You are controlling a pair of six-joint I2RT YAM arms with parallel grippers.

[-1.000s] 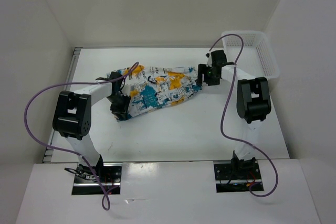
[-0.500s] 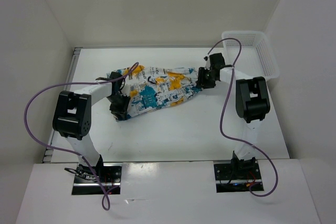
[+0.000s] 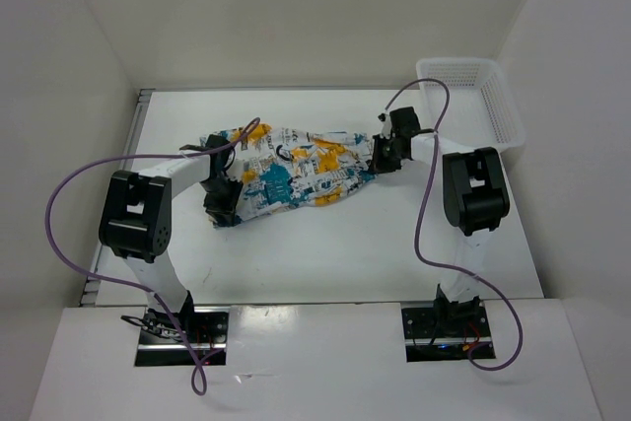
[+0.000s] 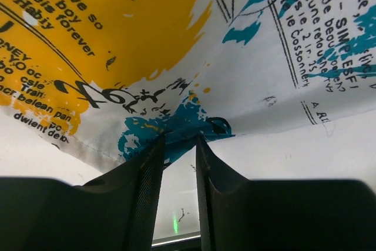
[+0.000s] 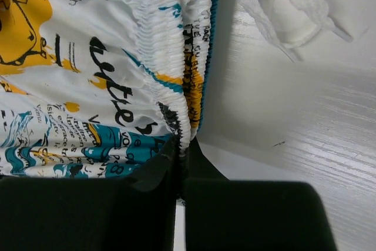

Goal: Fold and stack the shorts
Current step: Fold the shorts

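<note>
Fingers (image 4: 148,171) of the left gripper (image 3: 223,206) stand almost together, with only a thin gap lower down, and their tips pinch a teal-printed fold at the lower edge of the shorts (image 3: 296,173); the cloth spreads away above the tips, orange on one side, white with black print on the other. The left arm (image 3: 138,216) rises from its base at the near edge to a black elbow block, then its forearm runs right and slightly away to the shorts' left end, with the wrist turned down over the near-left corner of the cloth; a purple cable (image 3: 59,214) loops wide on its left. The shorts lie rumpled and stretched across the middle of the table (image 3: 325,244), between the two grippers, the left end nearer than the right. At the right end the right gripper (image 3: 380,157) is closed tight, its black fingers (image 5: 154,171) pressed together on the gathered elastic waistband, which runs straight up from the tips in the wrist view. The right arm (image 3: 475,189) climbs from its base to its elbow block, and the forearm reaches left and away to that end, wrist low by the cloth. The basket (image 3: 498,105) sits at the far right corner, apart from the shorts.
</note>
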